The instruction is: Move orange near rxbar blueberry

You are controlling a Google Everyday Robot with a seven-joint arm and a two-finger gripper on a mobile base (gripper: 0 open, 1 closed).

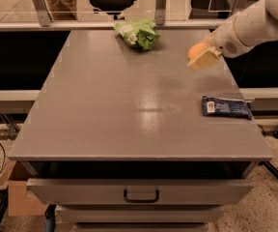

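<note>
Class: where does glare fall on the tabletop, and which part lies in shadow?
Camera view: pale glare streaks the middle of the table, left of the rxbar blueberry; the gap above the drawer is darkest; the gripper, holding the orange over the far-right edge, is evenly lit.

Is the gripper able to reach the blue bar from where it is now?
Probably yes. The gripper, shut on the orange, hangs over the right side of the table, with only bare surface between it and the blue bar. The green bag lies away at the back edge.
</note>
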